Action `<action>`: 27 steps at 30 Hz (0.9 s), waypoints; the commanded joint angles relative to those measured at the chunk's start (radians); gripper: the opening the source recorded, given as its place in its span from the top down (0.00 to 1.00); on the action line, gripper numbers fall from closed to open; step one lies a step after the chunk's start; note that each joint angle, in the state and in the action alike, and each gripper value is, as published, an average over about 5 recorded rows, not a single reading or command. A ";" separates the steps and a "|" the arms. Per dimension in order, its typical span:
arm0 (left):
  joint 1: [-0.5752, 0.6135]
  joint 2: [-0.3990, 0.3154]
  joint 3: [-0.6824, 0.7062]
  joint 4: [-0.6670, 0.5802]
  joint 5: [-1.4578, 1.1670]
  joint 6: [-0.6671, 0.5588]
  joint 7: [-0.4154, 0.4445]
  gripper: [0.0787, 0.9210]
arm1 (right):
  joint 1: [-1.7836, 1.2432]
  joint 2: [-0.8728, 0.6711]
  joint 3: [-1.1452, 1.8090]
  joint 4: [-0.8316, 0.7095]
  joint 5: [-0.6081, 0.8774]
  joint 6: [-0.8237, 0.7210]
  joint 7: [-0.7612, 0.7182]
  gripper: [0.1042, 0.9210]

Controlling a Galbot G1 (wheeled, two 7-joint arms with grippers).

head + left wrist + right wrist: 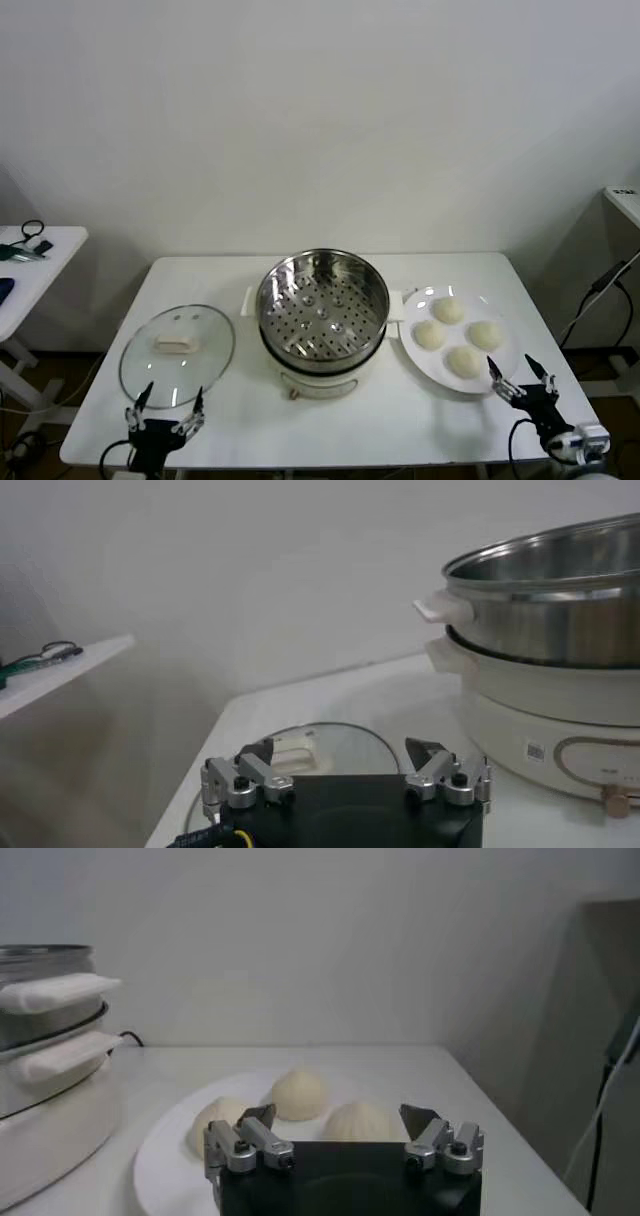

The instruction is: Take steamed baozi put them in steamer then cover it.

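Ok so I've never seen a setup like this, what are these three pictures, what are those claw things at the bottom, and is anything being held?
It is a two-armed robot at a white table. The wide picture comes from a camera on its head, looking down. The other two come from cameras on its wrists, each looking out past its own claw.

The claws are grippers. The left gripper sits at the near edge by the cover, a glass lid lying flat on the table. The right gripper sits at the near edge of a white plate carrying the four steamed baozi. Both grippers are open and hold nothing.

In the middle stands the steamer, a shiny metal basket with holes in its bottom, on a white pot base. It is empty and uncovered, so nothing has been loaded yet.
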 commanded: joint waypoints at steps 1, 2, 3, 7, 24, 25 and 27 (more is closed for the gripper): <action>-0.001 0.003 0.000 0.001 0.002 -0.005 0.000 0.12 | 0.480 -0.193 -0.204 -0.094 -0.036 -0.237 -0.019 0.12; -0.001 0.003 0.000 0.001 0.002 -0.005 0.000 0.12 | 0.528 -0.210 -0.246 -0.109 -0.049 -0.242 -0.045 0.12; -0.001 0.003 0.000 0.001 0.002 -0.006 0.000 0.12 | 0.621 -0.244 -0.333 -0.135 -0.068 -0.255 -0.089 0.12; -0.002 0.002 0.002 0.001 0.004 -0.008 0.000 0.12 | 0.967 -0.366 -0.709 -0.236 -0.191 -0.247 -0.353 0.12; 0.004 -0.005 0.002 0.004 0.015 -0.024 0.001 0.12 | 2.036 -0.258 -1.950 -0.613 -0.509 0.093 -1.166 0.12; 0.005 -0.005 0.002 0.004 0.014 -0.025 0.001 0.12 | 2.047 -0.230 -1.973 -0.633 -0.503 0.089 -1.171 0.12; 0.006 -0.005 0.001 0.003 0.014 -0.027 0.001 0.12 | 2.044 -0.185 -1.999 -0.664 -0.488 0.072 -1.175 0.12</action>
